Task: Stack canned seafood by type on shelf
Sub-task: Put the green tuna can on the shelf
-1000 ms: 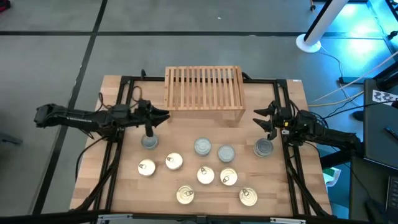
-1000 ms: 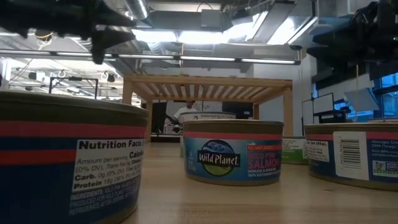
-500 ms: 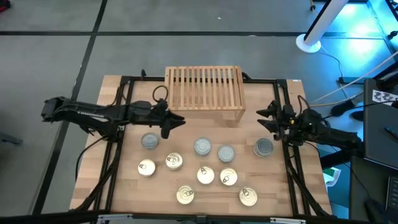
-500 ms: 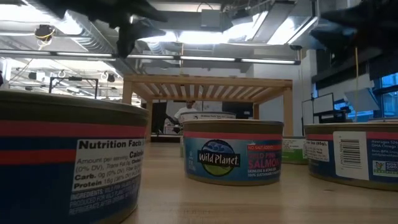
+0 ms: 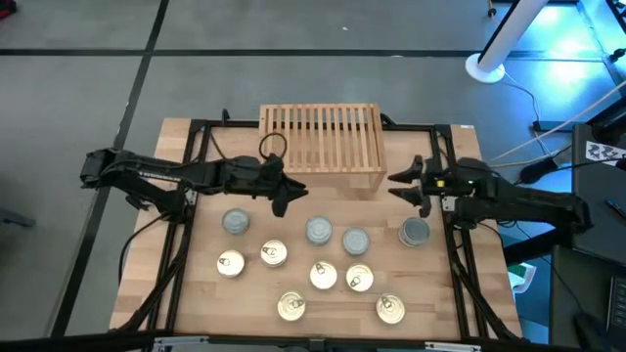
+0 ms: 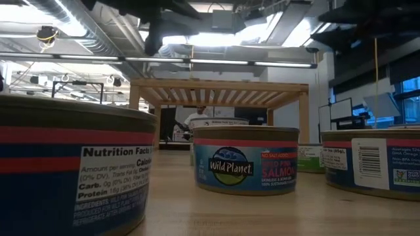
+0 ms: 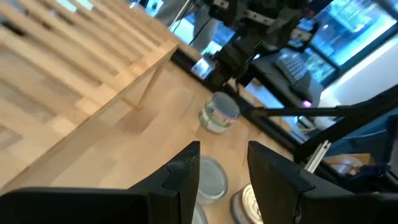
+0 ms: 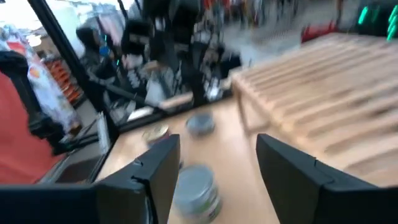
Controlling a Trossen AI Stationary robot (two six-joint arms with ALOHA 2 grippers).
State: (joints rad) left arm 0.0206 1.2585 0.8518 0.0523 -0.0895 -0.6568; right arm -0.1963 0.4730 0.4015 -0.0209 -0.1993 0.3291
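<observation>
Wooden table (image 5: pixel 176 293) strewn with ten tins (image 5: pixel 319 230) before empty shelf (image 5: pixel 321 139), left gripper (image 5: pixel 290 192) and right gripper (image 5: pixel 403 183) both hovering nearby, fingers apart, holding nothing.

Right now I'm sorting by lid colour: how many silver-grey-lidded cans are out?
4, all on the table, none on the shelf: far-left can, two middle cans, far-right can.

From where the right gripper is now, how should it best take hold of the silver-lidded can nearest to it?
Probably from straight above: the silver-lidded can stands upright with its flat lid up and free space around it. The open right gripper should close across its round side wall, one finger on each opposite side.
</observation>
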